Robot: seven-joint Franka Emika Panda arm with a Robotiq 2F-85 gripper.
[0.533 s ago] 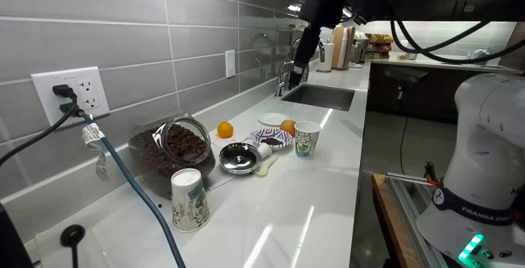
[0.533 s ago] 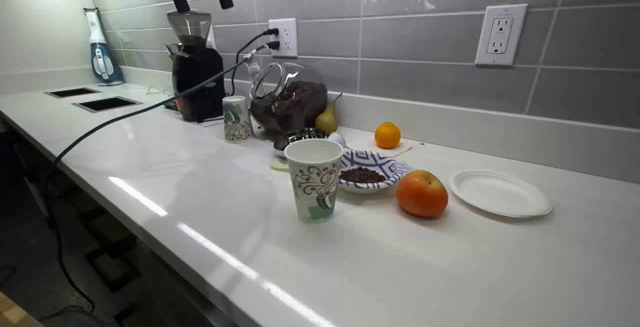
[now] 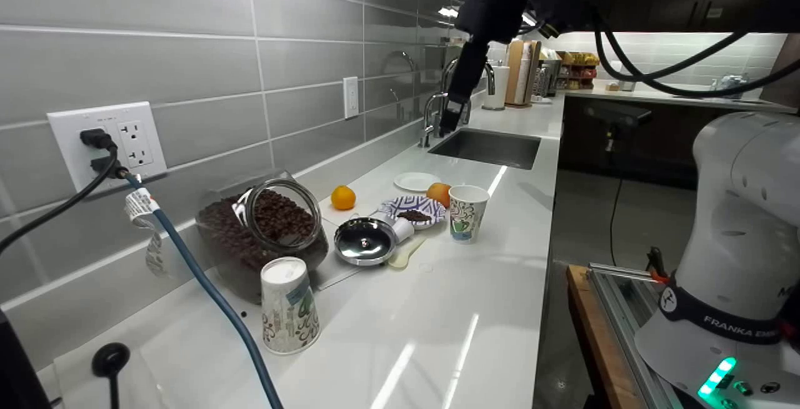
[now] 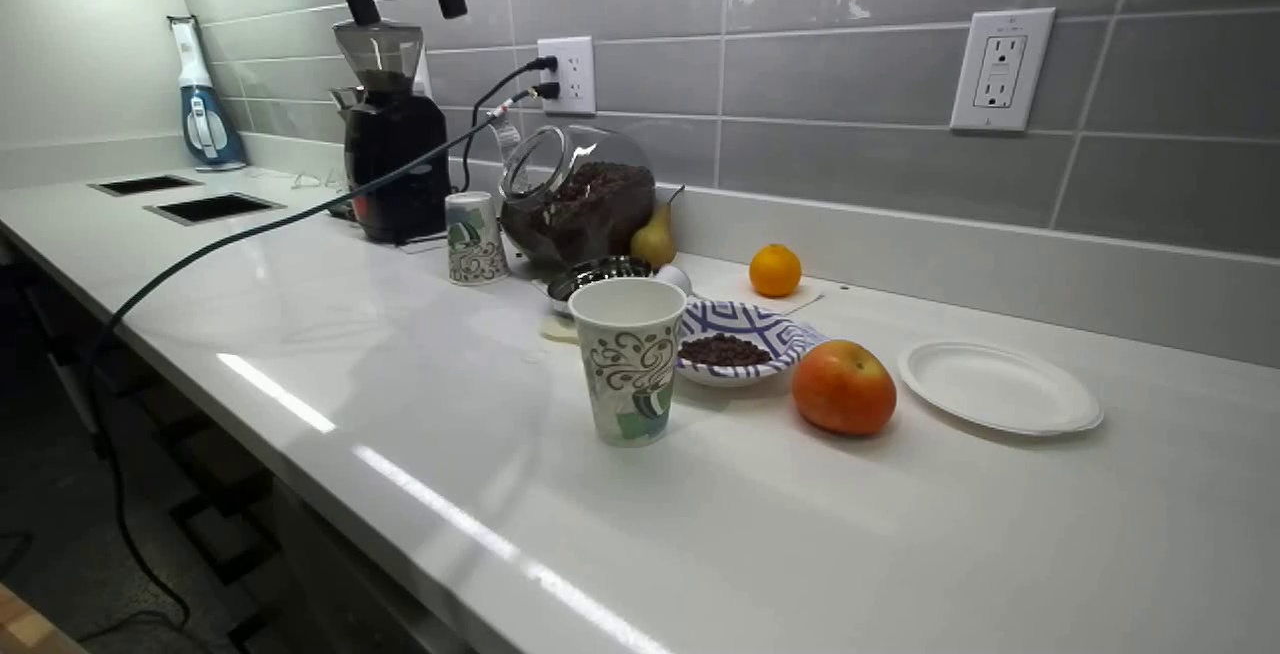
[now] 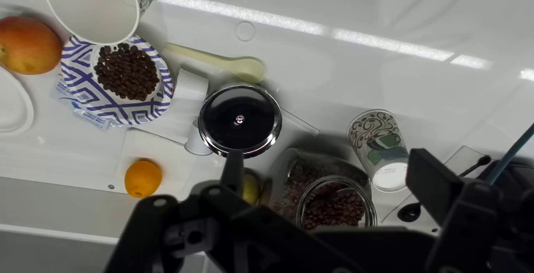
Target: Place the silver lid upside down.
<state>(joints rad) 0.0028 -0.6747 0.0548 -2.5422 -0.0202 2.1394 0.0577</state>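
The silver lid (image 3: 365, 241) lies on the counter beside the bean jar, in both exterior views. In an exterior view (image 4: 598, 270) it is partly hidden behind the upright paper cup. In the wrist view (image 5: 240, 117) I see its dark, mirror-like round face inside a shiny rim, with a small bright spot at the centre. My gripper (image 5: 327, 160) is open and empty. It is high above the counter, apart from the lid, in both exterior views (image 3: 449, 126) (image 4: 408, 6). One fingertip overlaps the lid's edge in the wrist view only by line of sight.
A glass jar of beans (image 3: 265, 227) and an upside-down paper cup (image 3: 290, 309) stand near the lid. An upright cup (image 4: 628, 364), patterned bowl (image 4: 745, 334), apple (image 4: 845, 387), orange (image 4: 775, 270), pear (image 4: 655, 236) and pale spoon (image 5: 246, 67) are around it. A blue cable (image 3: 206, 277) crosses the counter.
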